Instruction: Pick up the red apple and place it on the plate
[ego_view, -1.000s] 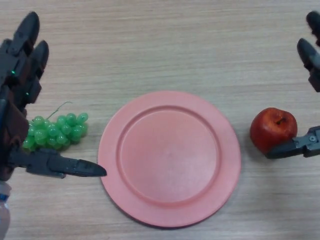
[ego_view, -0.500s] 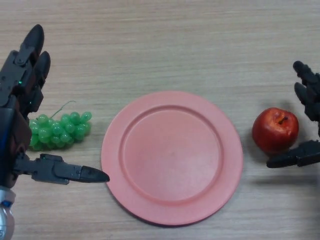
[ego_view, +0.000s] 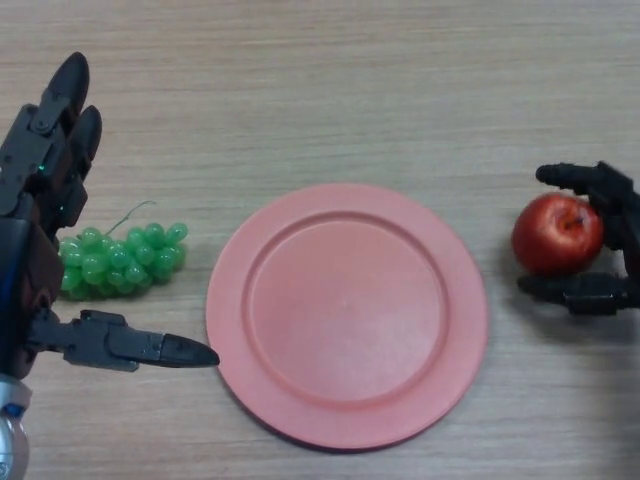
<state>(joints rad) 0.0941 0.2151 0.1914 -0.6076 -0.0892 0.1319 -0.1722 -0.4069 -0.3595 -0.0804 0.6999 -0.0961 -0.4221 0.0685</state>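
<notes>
Two hands over the table (ego_view: 330, 90), pink plate (ego_view: 346, 315) centred.
Left hand (ego_view: 40, 250) relaxed near green grapes (ego_view: 120, 260); right hand (ego_view: 605, 245) curls round the red apple (ego_view: 556, 234), right of the plate: firm the pinch before lifting.

Soft, even light fills the table (ego_view: 350, 80); thin shadows hug the plate (ego_view: 225, 310) at its near rim (and the apple (ego_view: 555, 235) at its base).
</notes>
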